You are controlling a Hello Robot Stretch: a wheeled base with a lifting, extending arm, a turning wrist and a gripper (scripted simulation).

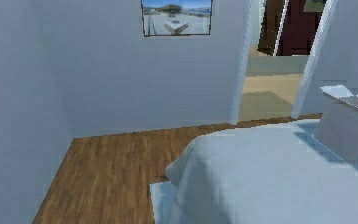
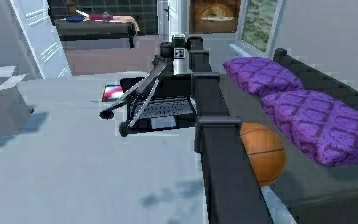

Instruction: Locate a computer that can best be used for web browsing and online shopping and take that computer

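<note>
A dark open laptop (image 2: 168,108) lies on the pale grey bed (image 2: 57,160) in the arm side view, its screen dark, with a separate pinkish item at its left. The dark arm (image 2: 222,150) rises from the bottom edge, and the gripper (image 2: 122,118) reaches down-left across the laptop. Its thin fingers (image 2: 137,95) cross in front of the laptop's screen and keyboard. With the laptop lying on the bed behind the gripper, I cannot tell whether it holds anything.
Purple pillows (image 2: 287,95) and an orange ball (image 2: 264,152) sit to the arm's right. A grey box (image 2: 5,102) stands on the bed at left. The forward view has the bed (image 1: 267,170), wood floor (image 1: 117,165), a wall picture (image 1: 177,17) and a doorway (image 1: 272,60).
</note>
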